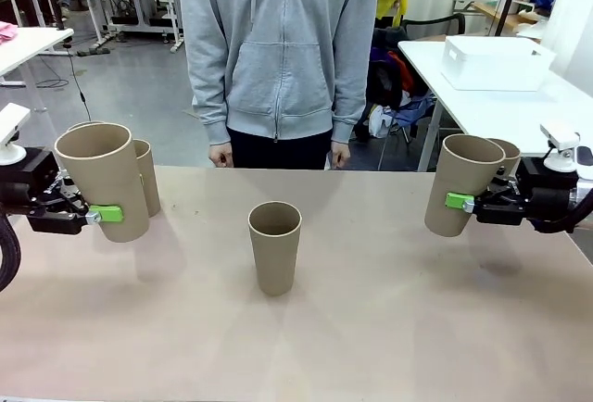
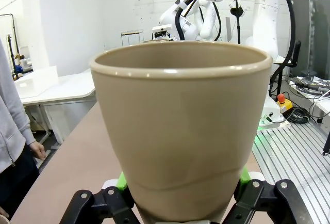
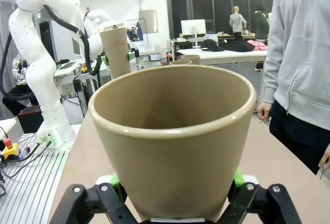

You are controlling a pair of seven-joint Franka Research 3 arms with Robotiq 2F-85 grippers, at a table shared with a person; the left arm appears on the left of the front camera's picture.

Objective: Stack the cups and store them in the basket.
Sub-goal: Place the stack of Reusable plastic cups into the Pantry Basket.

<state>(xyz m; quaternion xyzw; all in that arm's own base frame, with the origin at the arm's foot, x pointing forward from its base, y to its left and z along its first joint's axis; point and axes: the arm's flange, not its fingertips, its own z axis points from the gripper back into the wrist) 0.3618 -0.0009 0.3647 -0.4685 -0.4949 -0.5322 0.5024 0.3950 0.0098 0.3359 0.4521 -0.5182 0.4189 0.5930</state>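
At left of frame the left hand (image 1: 100,211) was clamped low on a tan cup (image 1: 100,180), mouth up and tipped slightly, apparently lifted clear of the counter (image 1: 389,328); in the left wrist view green pads (image 2: 121,180) pressed both sides of its base. At right of frame the right hand (image 1: 460,202) gripped a second cup (image 1: 460,182) the same way, leaning a little. Judged: the low grips left rims and mouths free, so either cup could be lowered into another. The middle cup (image 1: 274,246) stood upright and alone at centre of frame, likely the base of the stack. Two spare cups (image 1: 146,176) stood just behind the left-held one, another spare (image 1: 507,156) just behind the right-held one. The basket (image 1: 491,73) sat on a separate white table (image 1: 500,110) at upper right, well apart from every cup. A person (image 1: 278,41) in a grey hoodie stood at the counter's far edge, top centre, arms down. Nothing lay between the held cups and the middle cup; the spares close behind each hand could be knocked on a swing
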